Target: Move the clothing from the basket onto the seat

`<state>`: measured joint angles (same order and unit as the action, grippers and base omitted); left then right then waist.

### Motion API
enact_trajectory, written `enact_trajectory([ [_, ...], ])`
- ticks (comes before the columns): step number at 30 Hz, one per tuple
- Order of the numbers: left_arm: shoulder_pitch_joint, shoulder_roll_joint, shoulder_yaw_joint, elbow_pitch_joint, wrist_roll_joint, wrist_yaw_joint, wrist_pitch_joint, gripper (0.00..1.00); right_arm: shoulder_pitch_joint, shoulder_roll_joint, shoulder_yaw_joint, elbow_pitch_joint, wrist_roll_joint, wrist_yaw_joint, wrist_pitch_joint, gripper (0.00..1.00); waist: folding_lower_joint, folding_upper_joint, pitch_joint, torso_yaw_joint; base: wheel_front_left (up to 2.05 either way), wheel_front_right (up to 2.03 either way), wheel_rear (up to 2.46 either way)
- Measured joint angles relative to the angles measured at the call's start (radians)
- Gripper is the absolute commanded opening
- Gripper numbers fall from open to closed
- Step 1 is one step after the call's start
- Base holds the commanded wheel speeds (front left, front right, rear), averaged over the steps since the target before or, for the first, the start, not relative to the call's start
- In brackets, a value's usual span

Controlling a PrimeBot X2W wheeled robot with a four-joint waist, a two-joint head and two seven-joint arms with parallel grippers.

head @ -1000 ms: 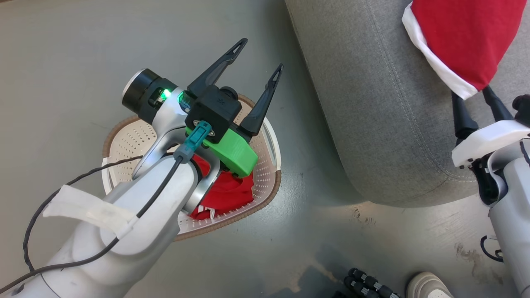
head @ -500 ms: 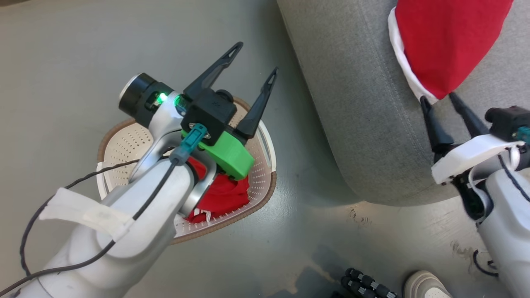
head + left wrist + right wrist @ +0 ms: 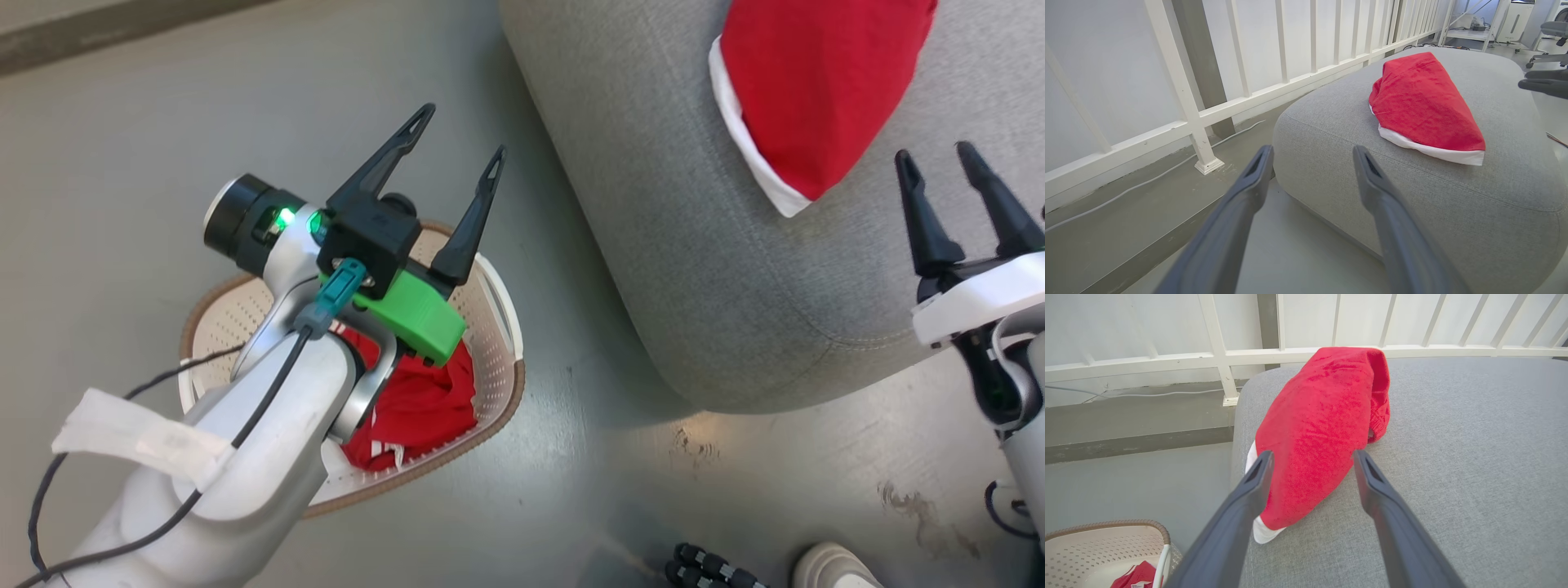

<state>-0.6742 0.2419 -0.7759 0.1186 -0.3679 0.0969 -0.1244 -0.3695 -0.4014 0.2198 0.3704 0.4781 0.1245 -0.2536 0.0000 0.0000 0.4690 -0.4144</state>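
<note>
The cream basket (image 3: pixel 491 336) stands on the floor with red clothing (image 3: pixel 420 404) bunched inside it. My left gripper (image 3: pixel 461 135) hovers above the basket, open and empty, its fingers pointing toward the grey seat (image 3: pixel 653 212). One red garment with white trim (image 3: pixel 816 90) lies on the seat. My right gripper (image 3: pixel 935 157) is open and empty just short of that garment, over the seat's near edge. In the right wrist view the garment (image 3: pixel 1323 424) lies beyond my open gripper (image 3: pixel 1310 455), and the basket (image 3: pixel 1106 543) shows at lower left. The left wrist view shows the garment (image 3: pixel 1421 106) past my open gripper (image 3: pixel 1312 152).
A white railing (image 3: pixel 1180 81) runs behind the seat, with a cable (image 3: pixel 1147 179) on the floor along it. A person's shoe (image 3: pixel 833 565) and a black ridged object (image 3: pixel 710 565) lie at the bottom edge. Bare grey floor surrounds the basket.
The head camera has shifted, sliding the scene left and down. My right gripper has drawn back from the red garment, which now lies free on the seat. The left arm still hovers over the basket.
</note>
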Motion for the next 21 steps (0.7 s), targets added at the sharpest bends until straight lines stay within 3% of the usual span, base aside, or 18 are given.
enact_trajectory([
  [6,0.027,-0.003,0.028,0.021,-0.019,0.002,-0.028,1.00,-0.001,-0.016,-0.020,-0.055,-0.040,-0.011,-0.001,1.00,0.0000,0.0000,-0.041,0.001,0.00,0.00,0.00],
  [9,0.048,-0.003,0.058,0.036,-0.043,0.005,-0.048,1.00,-0.002,-0.018,-0.030,-0.088,-0.064,-0.032,-0.001,1.00,0.0000,0.0000,-0.065,0.013,0.00,0.00,0.00],
  [21,0.179,0.012,0.207,0.100,-0.069,0.022,-0.098,1.00,-0.006,0.011,-0.032,-0.169,-0.120,-0.104,-0.001,1.00,0.0000,0.0000,-0.150,0.136,0.00,0.00,0.00],
])
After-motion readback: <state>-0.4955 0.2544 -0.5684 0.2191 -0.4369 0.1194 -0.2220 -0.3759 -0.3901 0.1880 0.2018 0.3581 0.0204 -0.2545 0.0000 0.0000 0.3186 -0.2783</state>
